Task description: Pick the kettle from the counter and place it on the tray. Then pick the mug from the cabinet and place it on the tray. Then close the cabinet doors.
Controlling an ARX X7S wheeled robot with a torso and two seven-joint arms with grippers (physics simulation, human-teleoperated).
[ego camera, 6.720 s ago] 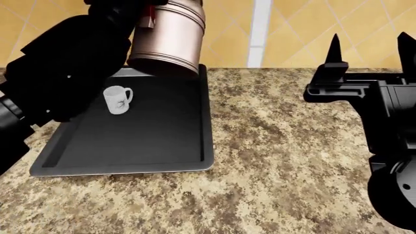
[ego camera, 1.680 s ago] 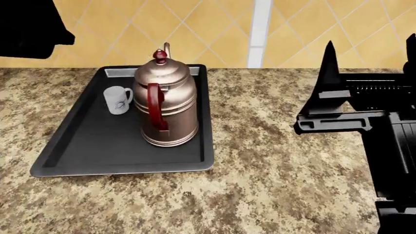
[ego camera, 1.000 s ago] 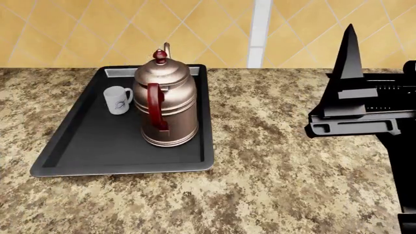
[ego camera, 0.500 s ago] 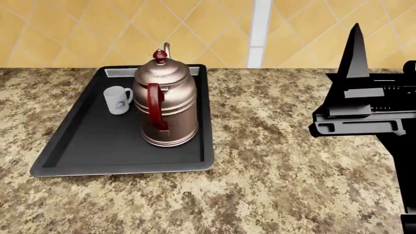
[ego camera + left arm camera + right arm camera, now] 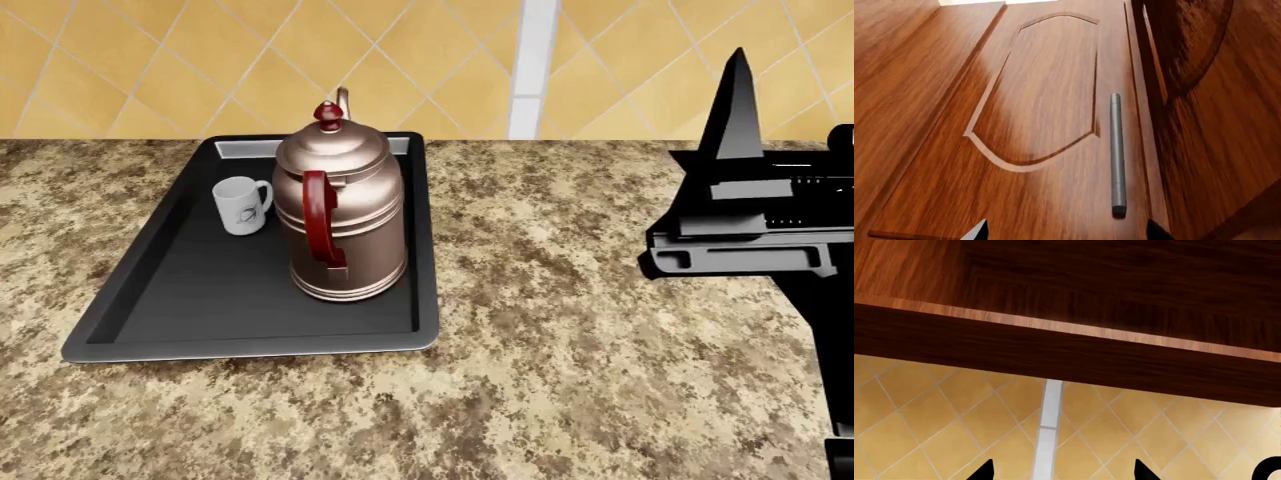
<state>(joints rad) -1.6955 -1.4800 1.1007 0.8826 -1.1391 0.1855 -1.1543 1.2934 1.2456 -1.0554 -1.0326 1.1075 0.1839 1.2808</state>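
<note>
On the tray (image 5: 174,300), kettle (image 5: 340,225) and mug (image 5: 242,205) sit; left pincer (image 5: 1064,231), spread, should push the cabinet door (image 5: 1047,105) near its handle (image 5: 1117,155).

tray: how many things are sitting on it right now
2: the kettle stands near the right rim of the tray, and the mug sits just to its left, toward the back.

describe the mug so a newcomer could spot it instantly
On the speckled granite counter lies a dark grey tray, against the yellow tiled wall. Two things stand on the tray; the mug is near its far left corner, just left of the kettle. It is the small white one with a loop handle, much shorter than the tall copper kettle.
</note>
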